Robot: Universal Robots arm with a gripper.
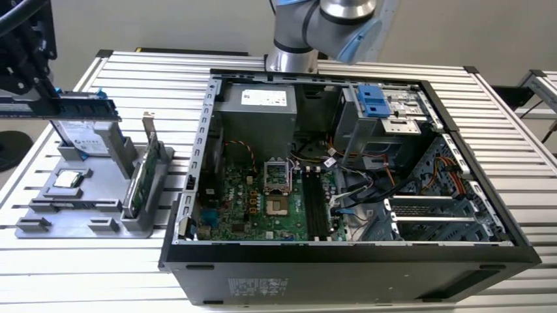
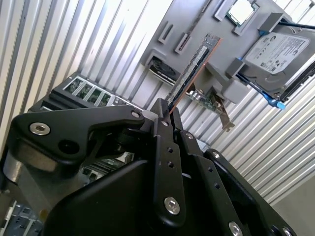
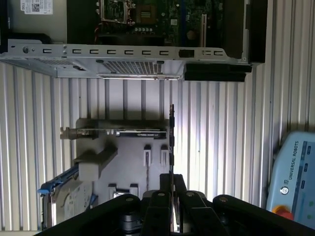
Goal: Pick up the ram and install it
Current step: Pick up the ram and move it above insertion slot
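Black hand [image 2: 167, 110] grips the thin, narrow ram [image 2: 193, 71] by its middle

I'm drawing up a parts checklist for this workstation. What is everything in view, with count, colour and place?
ram: one, dark blue, clamped in the hand above the holder
holder: one, grey, on the table at the exterior view's left
hard drive: one, silver with blue rails, standing in the holder
expansion card: one, green, upright in the holder
processor chip: one, silver, flat in the holder
computer case: one, black, open, mid-table
teach pendant: one, pale blue-grey, on the table
table: one, silver slats
arm: one, silver and blue, behind the case
hand: one, black, shut on the ram
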